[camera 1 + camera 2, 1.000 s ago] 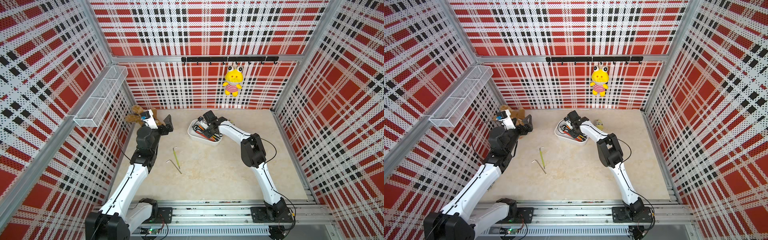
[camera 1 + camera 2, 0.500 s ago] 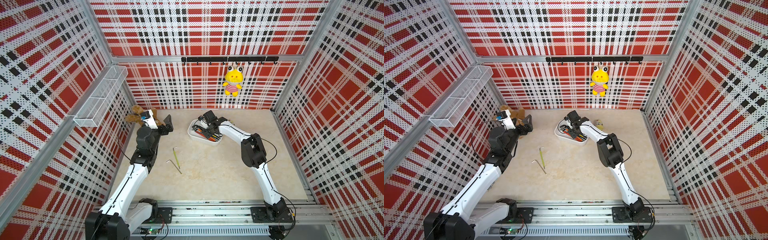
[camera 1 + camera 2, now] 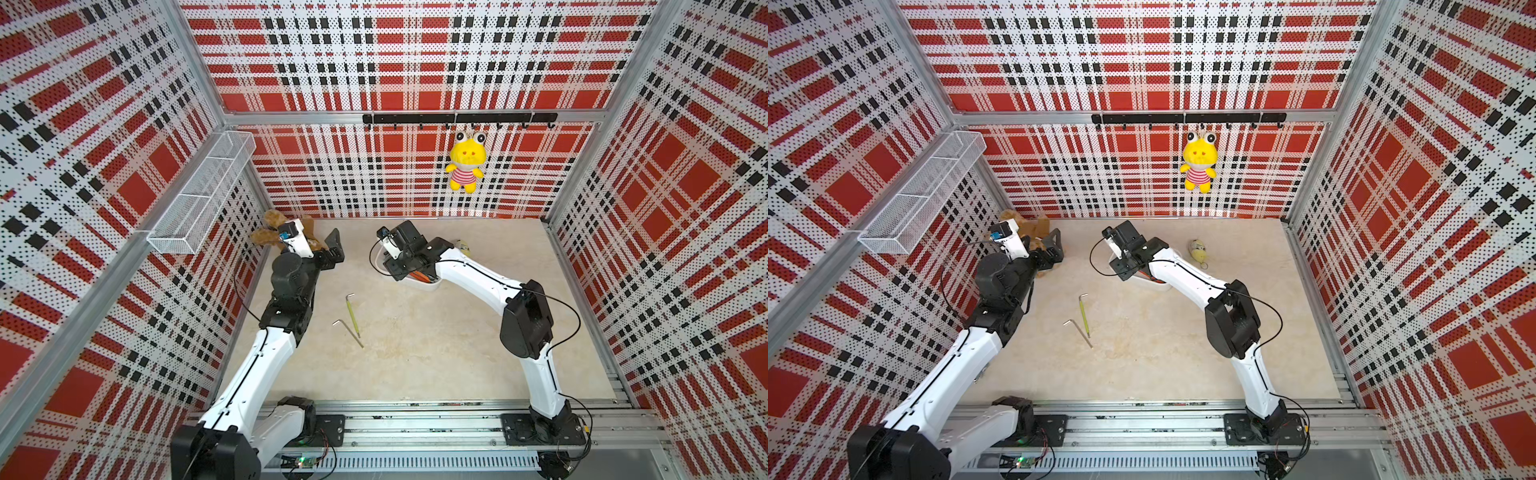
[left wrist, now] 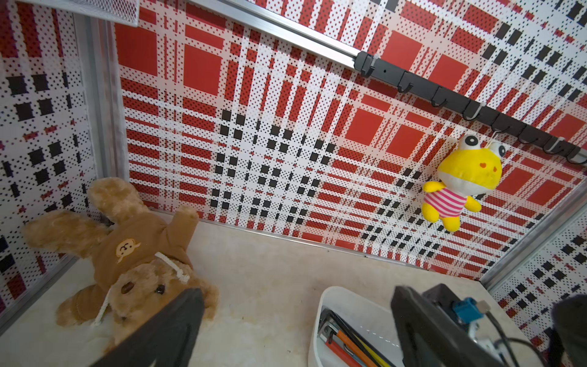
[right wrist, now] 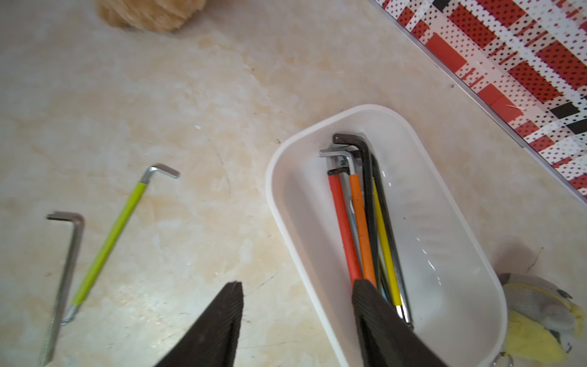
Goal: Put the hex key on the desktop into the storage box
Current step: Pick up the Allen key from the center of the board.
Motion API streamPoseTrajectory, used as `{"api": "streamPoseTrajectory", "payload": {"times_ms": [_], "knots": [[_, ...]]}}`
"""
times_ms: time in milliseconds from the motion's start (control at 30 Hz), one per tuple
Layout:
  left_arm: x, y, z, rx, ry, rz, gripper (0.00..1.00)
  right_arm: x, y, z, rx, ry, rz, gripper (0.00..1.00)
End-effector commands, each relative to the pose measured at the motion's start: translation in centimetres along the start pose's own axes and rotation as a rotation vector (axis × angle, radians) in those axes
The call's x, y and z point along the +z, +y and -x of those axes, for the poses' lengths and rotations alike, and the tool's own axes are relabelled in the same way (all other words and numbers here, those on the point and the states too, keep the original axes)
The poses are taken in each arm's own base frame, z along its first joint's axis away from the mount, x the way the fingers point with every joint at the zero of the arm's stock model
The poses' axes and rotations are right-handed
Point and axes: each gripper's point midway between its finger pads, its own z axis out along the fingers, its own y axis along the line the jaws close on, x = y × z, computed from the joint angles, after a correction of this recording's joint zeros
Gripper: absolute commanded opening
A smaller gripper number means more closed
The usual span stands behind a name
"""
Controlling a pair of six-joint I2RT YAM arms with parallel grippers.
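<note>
A lime-sleeved hex key [image 5: 109, 236] and a bare grey hex key [image 5: 65, 279] lie flat, just beside each other, on the cream desktop [image 5: 190, 79]. They are apart from the white storage box [image 5: 276, 197], which holds several coloured keys [image 5: 362, 228].

light: bright, even, from above
shadows: faint, soft-edged on bench [image 3: 415, 353]
glare: small white glints inside storage box [image 5: 444, 206], right wrist view
blur: grey hex key [image 5: 67, 270] smeared lengthwise near frame edge
focus: jaws by the lens soft, left wrist view
distortion: wide-angle; walls [image 3: 104, 145] splay outward in both top views
</note>
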Motion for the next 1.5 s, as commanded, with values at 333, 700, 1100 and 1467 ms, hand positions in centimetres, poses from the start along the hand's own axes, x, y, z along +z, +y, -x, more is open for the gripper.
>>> {"api": "streamPoseTrajectory", "payload": {"times_ms": [333, 700, 1100, 1467], "knots": [[-1.7, 2.0, 1.4, -0.02, -0.075, 0.104, 0.99, 2.2, 10.3, -3.0, 0.208, 0.102, 0.165, 0.57], [-1.0, 1.2, 0.5, -0.01, -0.033, 0.063, 0.99, 5.3, 16.2, -5.0, 0.211, 0.178, 0.221, 0.54], [-1.3, 1.1, 0.7, -0.011, -0.042, 0.066, 0.99, 7.6, 18.2, -6.0, 0.21, 0.215, 0.233, 0.5], [-1.3, 1.1, 0.6, -0.011, -0.043, 0.066, 0.99, 9.4, 19.5, -7.5, 0.182, 0.258, 0.172, 0.44]]}}
